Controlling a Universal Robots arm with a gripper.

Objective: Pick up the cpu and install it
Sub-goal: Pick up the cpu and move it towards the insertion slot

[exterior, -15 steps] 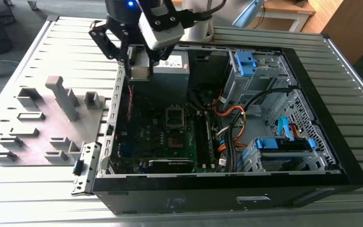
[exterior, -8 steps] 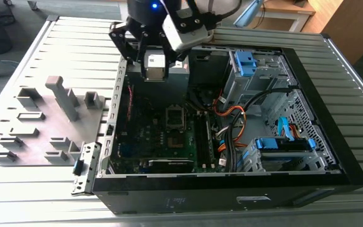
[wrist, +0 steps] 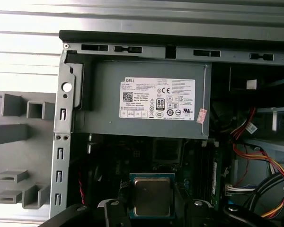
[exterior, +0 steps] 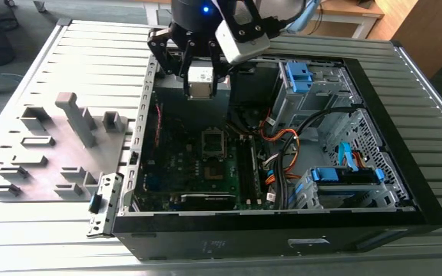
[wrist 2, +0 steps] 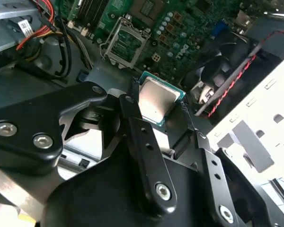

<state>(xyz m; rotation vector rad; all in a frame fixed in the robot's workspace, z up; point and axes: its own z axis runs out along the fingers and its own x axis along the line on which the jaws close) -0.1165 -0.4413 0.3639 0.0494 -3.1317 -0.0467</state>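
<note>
Black fingers [wrist 2: 132, 118] are clamped on two opposite edges of the cpu [wrist 2: 158, 101], so my gripper [exterior: 199, 85] has it held flat. Its grey-silver face is turned up toward the wrist, with a green rim around it in both wrist views. I see the chip hanging in the air inside the open computer case [exterior: 244, 244], above the far end of the motherboard [exterior: 198, 172] and clear of it. The socket [exterior: 213, 141], a metal-framed square, lies just nearer than the chip in the exterior view. Beyond the chip, the first wrist view shows the grey power supply [wrist: 142, 71] against the case's far wall. On the exterior view's left, outside the case, sits the grey tray [exterior: 110, 152] with its raised blocks, well apart from the gripper.
</note>
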